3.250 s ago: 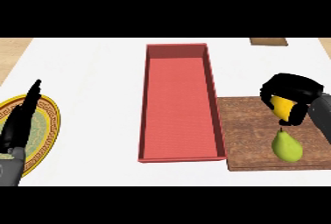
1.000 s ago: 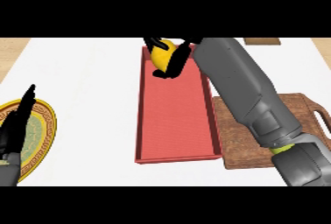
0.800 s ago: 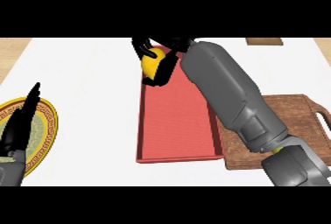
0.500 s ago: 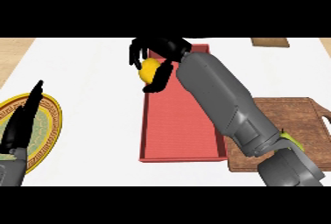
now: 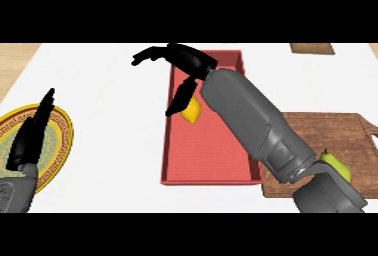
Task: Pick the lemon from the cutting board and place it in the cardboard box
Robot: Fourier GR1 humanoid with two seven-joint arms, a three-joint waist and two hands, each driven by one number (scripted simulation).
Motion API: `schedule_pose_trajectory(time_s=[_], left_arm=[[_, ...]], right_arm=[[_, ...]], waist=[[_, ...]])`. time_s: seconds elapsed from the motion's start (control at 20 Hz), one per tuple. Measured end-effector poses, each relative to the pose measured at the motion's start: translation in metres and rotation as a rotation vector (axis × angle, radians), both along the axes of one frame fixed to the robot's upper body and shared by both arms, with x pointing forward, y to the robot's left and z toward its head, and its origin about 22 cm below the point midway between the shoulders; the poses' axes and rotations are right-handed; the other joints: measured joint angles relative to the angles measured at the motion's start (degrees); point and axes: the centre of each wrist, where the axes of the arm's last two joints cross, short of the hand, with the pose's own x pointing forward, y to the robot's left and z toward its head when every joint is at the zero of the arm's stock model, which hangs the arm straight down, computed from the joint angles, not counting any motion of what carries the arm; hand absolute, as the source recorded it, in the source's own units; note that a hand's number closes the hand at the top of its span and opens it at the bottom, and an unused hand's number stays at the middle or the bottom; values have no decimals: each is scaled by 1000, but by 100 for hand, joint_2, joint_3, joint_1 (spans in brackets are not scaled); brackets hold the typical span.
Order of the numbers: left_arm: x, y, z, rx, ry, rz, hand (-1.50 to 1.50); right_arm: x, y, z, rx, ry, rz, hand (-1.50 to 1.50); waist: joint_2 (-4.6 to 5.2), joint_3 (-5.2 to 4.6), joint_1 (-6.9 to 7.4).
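At the near left edge, the left hand is seen at rest above a gold-rimmed plate, its fingers straight, pressed together and pointed away from the robot. At the near right, a wooden cutting board is shown on the white bench, with a yellow-green fruit on its near part, partly hidden by the grey right forearm. Between plate and board, a long red cardboard box is laid lengthwise, running away from the robot. The lemon is seen inside the box, around the middle of its length and close to the left wall. Beyond the lemon, the right hand is held over the box's far end, fingers spread and nothing gripped; one black finger is pointed down at the lemon's left side, and whether contact is made cannot be told. A small brown object is seen at the far right.
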Motion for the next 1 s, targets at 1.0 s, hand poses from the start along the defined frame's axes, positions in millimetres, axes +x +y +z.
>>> schedule_pose_trajectory(time_s=[1.0], left_arm=[[-6, 4, -3, -3, -16, 3, 0]], right_arm=[[46, -135, 45, 436, 154, -174, -150]], waist=[[73, 5, -28]])
